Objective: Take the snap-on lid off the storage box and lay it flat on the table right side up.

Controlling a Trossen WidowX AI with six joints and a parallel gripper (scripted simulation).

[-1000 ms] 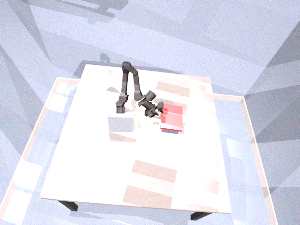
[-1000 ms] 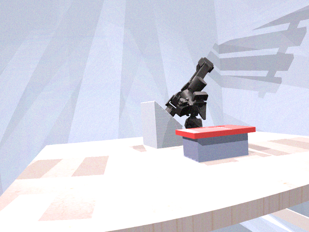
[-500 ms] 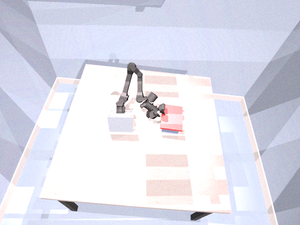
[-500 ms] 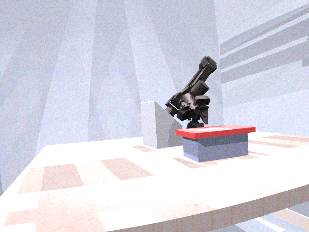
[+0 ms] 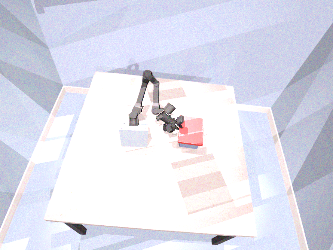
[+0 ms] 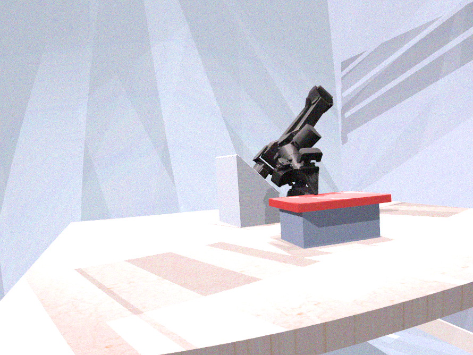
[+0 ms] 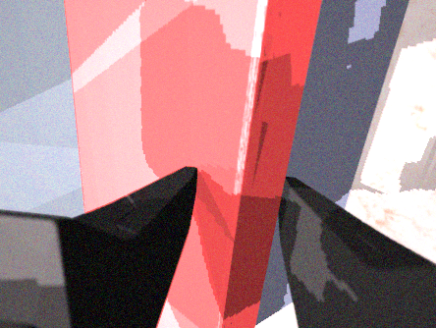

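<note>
The red lid (image 5: 192, 132) (image 6: 344, 201) (image 7: 193, 93) lies flat on top of the blue-grey storage box (image 5: 188, 146) (image 6: 331, 228) (image 7: 326, 103), overhanging its walls. My gripper (image 7: 239, 184) is at the lid's edge facing the arm base, tilted downward. The wrist view shows one fingertip against the lid's top face and the other at the lower edge of its rim, beside the box wall. The gripper looks shut on that edge. The lid is level, with no visible lift. In the exterior view, the far fingertip is hidden behind the lid.
A grey wedge-shaped block (image 5: 134, 137) (image 6: 248, 194) stands by the arm's base, left of the box in the top and exterior views. The box stands on the pale table (image 5: 115, 188) (image 6: 183, 313). The arm arches over the table's back part.
</note>
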